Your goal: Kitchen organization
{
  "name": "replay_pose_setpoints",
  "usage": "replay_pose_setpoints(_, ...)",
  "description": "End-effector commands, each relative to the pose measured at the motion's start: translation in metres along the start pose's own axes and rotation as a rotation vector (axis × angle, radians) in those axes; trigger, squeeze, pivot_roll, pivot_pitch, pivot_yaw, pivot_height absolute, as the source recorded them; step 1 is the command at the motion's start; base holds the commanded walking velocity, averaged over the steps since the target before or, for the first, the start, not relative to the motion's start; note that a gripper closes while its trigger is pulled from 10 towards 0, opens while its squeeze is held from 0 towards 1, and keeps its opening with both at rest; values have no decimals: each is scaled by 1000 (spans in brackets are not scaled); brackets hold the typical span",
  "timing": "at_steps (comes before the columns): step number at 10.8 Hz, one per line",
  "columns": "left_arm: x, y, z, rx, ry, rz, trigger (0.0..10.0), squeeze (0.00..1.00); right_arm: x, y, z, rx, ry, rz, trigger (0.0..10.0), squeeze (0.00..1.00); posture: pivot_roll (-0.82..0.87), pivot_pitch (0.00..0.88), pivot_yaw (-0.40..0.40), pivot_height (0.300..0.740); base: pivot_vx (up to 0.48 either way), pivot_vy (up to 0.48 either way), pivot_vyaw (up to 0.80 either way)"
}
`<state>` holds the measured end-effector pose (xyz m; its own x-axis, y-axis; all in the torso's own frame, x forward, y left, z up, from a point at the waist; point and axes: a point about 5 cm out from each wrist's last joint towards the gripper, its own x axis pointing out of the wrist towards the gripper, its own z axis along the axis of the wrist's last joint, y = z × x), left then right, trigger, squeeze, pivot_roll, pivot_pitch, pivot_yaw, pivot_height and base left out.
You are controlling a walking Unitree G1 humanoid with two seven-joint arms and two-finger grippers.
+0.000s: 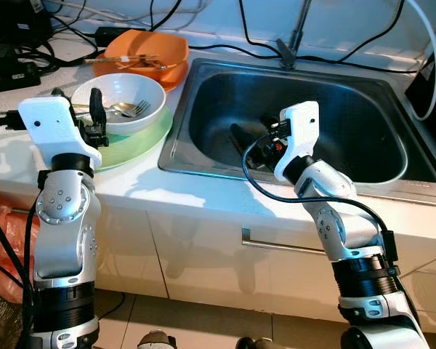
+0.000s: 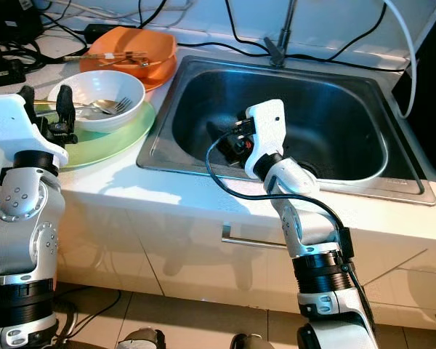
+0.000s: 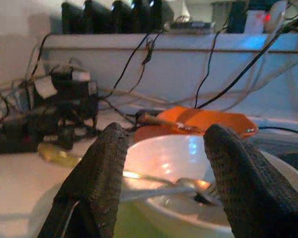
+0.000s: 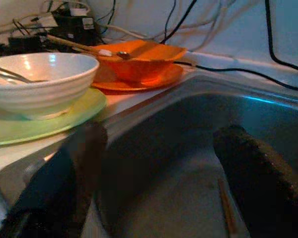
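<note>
Left wrist view: left tool [image 3: 164,178] gapes empty before the white bowl [image 3: 188,168]; right tool [image 4: 154,183], open, in sink [image 1: 363,123]. Next, likely close on bowl's rim.

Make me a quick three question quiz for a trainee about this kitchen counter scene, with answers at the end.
1. True or false: the white bowl sits on a green plate.
2. Which gripper is inside the sink?
A. left
B. right
3. Fill in: the orange bowl lies ____ the white bowl, nearer the wall.

Key:
1. true.
2. B; the right gripper is open over the basin, the left gripper open at the white bowl.
3. behind.
</note>
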<state>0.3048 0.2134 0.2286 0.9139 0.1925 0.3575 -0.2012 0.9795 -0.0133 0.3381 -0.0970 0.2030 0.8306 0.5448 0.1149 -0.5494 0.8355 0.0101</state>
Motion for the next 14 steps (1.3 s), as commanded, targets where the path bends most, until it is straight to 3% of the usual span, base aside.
replay_pose_setpoints(1, 1, 2, -5, -34, 39, 30, 10000, 0, -2, 2, 1, 18, -8, 17, 10000, 780, 130, 66, -40, 740, 0, 0, 0)
replay_pose_setpoints(2, 1, 3, -6, -44, 47, 46, 10000, 0, -3, 2, 0, 18, -14, 22, 10000, 780, 129, 67, -38, 740, 0, 0, 0)
replay_pose_setpoints(3, 2, 6, -5, -36, 41, 56, 10000, 0, -4, 0, 0, 22, -18, 11, 10000, 0, 129, 67, -38, 740, 0, 0, 0)
replay_pose_setpoints(6, -1, 13, -14, -70, 93, 117, 10000, 0, -7, 0, -6, 14, -15, 5, 10000, 0, 128, 68, -34, 740, 0, 0, 0)
replay_pose_setpoints(13, 0, 16, -9, -79, 68, 133, 10000, 0, -7, 0, -5, 0, -25, 13, 10000, 0, 127, 66, -38, 740, 0, 0, 0)
replay_pose_setpoints(14, -1, 13, -8, -103, 59, 113, 10000, 1000, -7, 3, -5, -4, -26, 28, 10000, 0, 131, 64, -37, 740, 0, 0, 0)
